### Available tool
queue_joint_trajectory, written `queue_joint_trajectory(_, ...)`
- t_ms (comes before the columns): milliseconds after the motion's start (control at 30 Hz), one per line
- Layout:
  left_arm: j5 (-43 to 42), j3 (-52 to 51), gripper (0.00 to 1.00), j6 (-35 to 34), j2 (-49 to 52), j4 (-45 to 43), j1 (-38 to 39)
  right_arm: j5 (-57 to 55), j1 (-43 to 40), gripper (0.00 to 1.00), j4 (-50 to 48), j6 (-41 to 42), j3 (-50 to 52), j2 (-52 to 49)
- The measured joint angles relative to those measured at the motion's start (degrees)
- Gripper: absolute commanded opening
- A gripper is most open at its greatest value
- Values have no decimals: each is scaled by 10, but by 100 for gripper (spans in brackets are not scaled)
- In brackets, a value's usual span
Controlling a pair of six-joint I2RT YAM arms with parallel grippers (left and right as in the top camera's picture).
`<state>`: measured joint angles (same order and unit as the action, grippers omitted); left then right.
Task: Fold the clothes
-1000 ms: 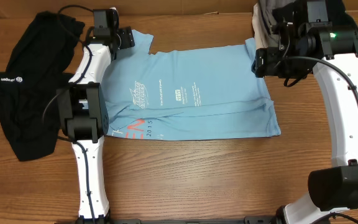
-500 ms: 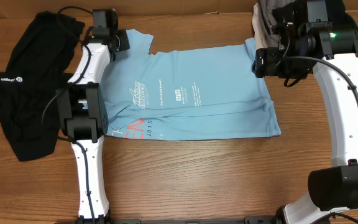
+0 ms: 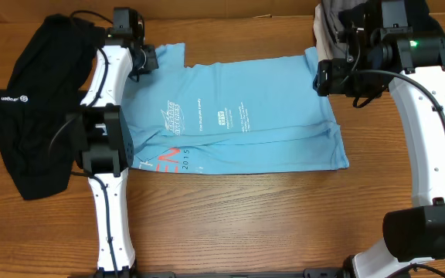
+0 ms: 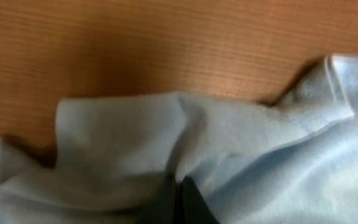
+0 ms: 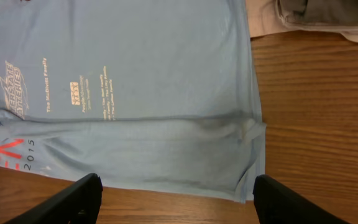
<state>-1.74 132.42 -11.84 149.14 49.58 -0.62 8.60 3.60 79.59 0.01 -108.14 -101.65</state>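
Your left gripper (image 4: 179, 194) is closed on the light blue T-shirt (image 3: 246, 116), jaws drawn together on a fold of sleeve cloth that rucks up around them at the garment's far-left corner. Elsewhere the shirt lies spread across the middle of the wooden table (image 3: 269, 224), white printed text and logos face up, with a long ridge of gathered cloth running along its length towards the near edge and red letters beside "2015" at its near-left end. Your right gripper (image 5: 177, 183) hangs above the shirt's right end, fingers spread wide with nothing between them. Left of your left arm (image 3: 107, 139), the black top (image 3: 33, 123) sits crumpled, its small white logo showing. At the far-right corner, a heap of grey and beige cloth (image 5: 319, 15) rests just beside the shirt's edge.
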Motion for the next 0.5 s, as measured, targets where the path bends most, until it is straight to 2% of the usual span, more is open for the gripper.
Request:
queue_joint_trajectory(367, -4, 326, 4, 0, 23, 289, -20, 0, 0, 78, -94, 0, 0, -3)
queue_joint_trajectory(500, -8, 410, 4, 0, 23, 393, -16, 0, 0, 78, -116, -5, 0, -16)
